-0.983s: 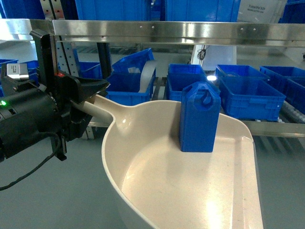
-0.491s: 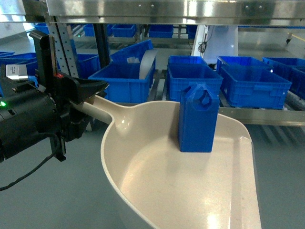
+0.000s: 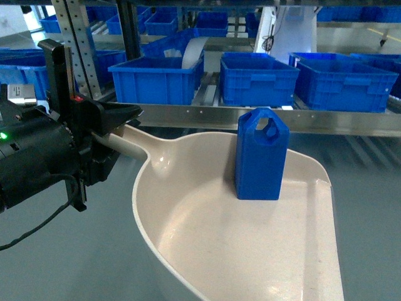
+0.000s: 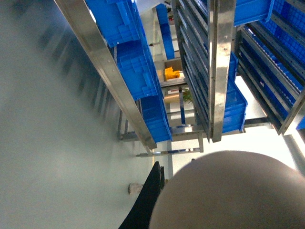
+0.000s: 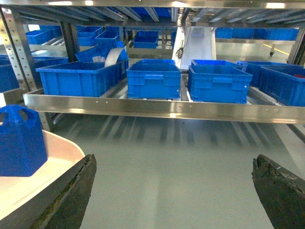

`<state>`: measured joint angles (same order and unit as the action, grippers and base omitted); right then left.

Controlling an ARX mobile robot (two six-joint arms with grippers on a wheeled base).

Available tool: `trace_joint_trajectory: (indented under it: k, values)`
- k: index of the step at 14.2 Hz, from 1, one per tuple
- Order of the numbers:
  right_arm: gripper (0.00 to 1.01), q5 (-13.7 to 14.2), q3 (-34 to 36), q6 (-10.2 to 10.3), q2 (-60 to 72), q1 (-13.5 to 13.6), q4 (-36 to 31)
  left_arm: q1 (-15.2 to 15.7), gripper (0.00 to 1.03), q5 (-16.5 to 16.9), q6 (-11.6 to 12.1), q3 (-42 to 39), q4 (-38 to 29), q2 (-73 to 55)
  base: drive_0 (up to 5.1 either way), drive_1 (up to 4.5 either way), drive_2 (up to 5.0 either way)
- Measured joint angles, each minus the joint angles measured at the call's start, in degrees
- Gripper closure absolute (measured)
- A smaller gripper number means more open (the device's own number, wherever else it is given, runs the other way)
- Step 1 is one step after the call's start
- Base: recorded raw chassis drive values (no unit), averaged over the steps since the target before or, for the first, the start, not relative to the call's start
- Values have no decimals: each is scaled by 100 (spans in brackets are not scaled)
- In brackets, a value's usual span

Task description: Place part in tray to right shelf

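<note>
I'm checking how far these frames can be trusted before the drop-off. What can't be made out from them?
- Left gripper, head view: its own black body hides the jaws closing on the tray handle.
- Tray front lip, head view: cut off by the bottom edge.
- Left wrist view: the tray's rounded underside fills the lower right and hides the part.
- Right gripper, right wrist view: fingers wide apart, bases cut off below.
- Floor: motion-blurred.

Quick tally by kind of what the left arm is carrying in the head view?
Cream tray: 1
Blue part, standing upright in the tray: 1
Total: 2
</note>
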<state>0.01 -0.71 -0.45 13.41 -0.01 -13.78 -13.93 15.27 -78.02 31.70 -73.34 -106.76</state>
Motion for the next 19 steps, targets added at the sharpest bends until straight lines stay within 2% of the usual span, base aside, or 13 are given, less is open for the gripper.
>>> trace_joint_trajectory:
  k: [19]
  values:
    - [3,-4,0,2,-2,0,0,22,90,-28,11,-7,2,0,0,0,0]
